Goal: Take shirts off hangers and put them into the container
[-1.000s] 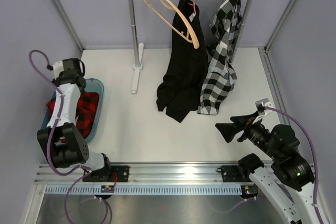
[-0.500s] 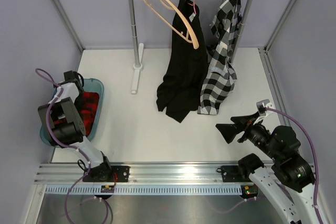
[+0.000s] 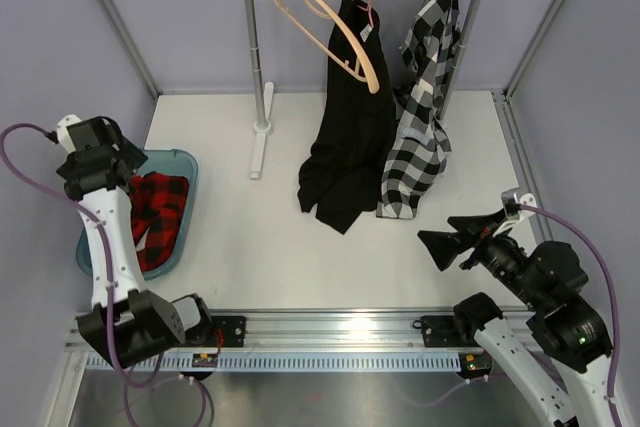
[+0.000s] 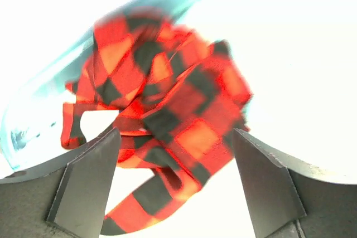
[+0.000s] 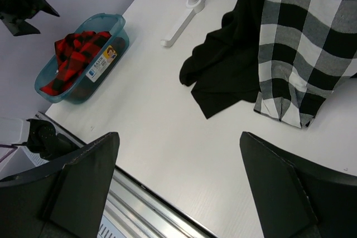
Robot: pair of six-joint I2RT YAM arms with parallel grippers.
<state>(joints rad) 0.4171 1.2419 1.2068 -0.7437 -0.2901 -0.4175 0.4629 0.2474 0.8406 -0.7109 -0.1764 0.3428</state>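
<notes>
Your left tool [image 4: 175, 137] and right tool [image 5: 178, 137] gape, the left above the red plaid shirt [image 4: 167, 110]; only your right wrist view shows the container's [image 5: 71, 91] label [image 5: 101, 59]. White bench [image 3: 250, 247], lilac walls [image 3: 180, 17].

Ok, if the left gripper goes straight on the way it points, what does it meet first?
The red plaid shirt heaped in the teal container: it lies right in line beyond the open left gripper. How far off is hard to judge in this washed-out wrist view.
</notes>
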